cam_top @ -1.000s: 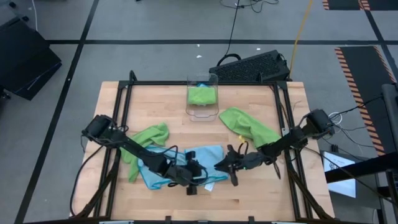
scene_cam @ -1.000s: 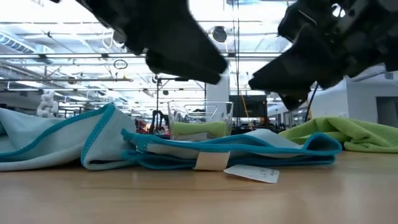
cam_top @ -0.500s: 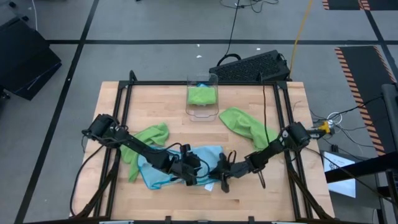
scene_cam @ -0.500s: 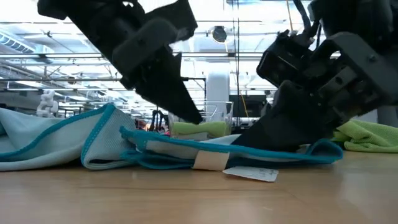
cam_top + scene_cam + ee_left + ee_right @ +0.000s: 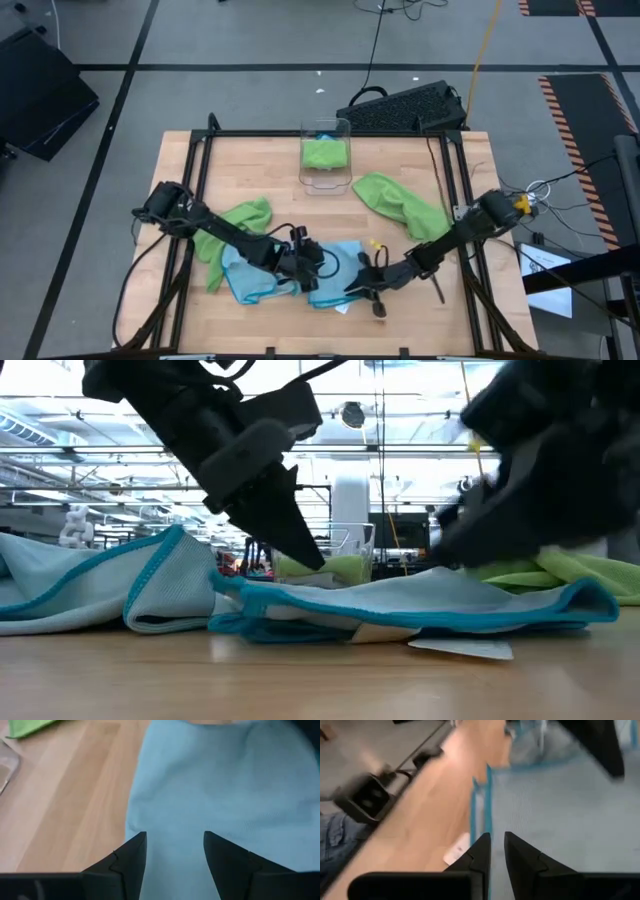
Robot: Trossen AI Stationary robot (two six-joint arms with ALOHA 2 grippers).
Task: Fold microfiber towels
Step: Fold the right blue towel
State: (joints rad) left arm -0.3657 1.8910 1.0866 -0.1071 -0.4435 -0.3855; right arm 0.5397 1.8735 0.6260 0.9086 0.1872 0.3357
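Blue towels: two light blue cloths (image 5: 300,272) with darker blue edging lie side by side at the front middle of the table (image 5: 400,320), the left one crumpled, the other folded; a green towel (image 5: 236,224) lies just behind the left one.
Other towels: a second green towel (image 5: 400,203) is heaped right of centre, well apart from the blue ones; another green one sits folded in the clear bin (image 5: 326,155) at the back.
Left gripper: the left gripper (image 5: 174,851) is down on the folded blue towel with its jaws standing apart, flat cloth showing between them; nothing is held.
Right gripper: the right gripper (image 5: 497,851) is at the towel's right front edge, jaws nearly closed with only a thin gap; the wrist view shows the blue hem just beside the tips, but I cannot tell whether any cloth is pinched.
Risk, slip: if the right tips hold only the hem, the thin edge may slide out once pulled.
Risk, drag: with the left jaws open and not pinning the cloth, a pull from the right may drag the whole towel and bunch it rather than fold it.
Risk, tag: the white tag (image 5: 462,648) at the front edge may get caught in place of the hem.
Writing: the tag carries nothing legible; no brand is readable anywhere.
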